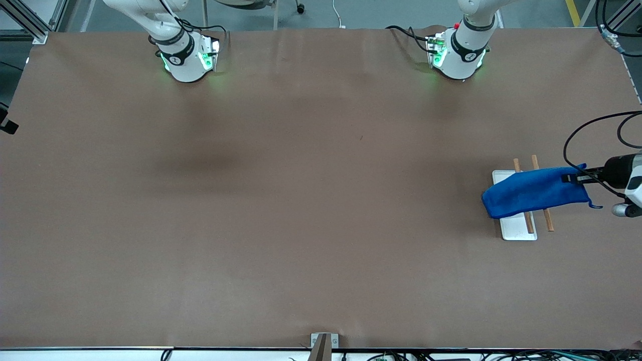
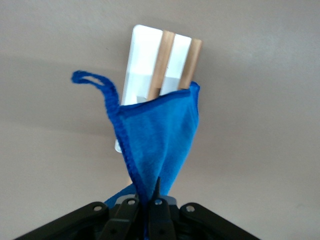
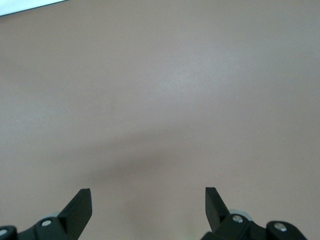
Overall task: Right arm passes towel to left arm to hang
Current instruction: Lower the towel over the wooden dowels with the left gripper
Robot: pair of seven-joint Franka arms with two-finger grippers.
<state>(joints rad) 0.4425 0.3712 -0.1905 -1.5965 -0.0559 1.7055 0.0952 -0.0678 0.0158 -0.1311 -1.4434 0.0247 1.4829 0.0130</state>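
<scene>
— How much room was there on the table (image 1: pixel 301 200)?

— Plenty: the brown top lay bare except for a white rack (image 1: pixel 516 228) with two wooden rods (image 1: pixel 547 220), near the edge at the left arm's end.

— And the towel (image 1: pixel 531 193)?

— Draped over the rack, one corner pinched tight in the left gripper (image 1: pixel 569 178). The right gripper (image 3: pixel 148 202) hung wide open, holding nothing, over bare table.

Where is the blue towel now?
The towel hangs over the wooden rack at the left arm's end of the table, pinched by the left gripper.
</scene>
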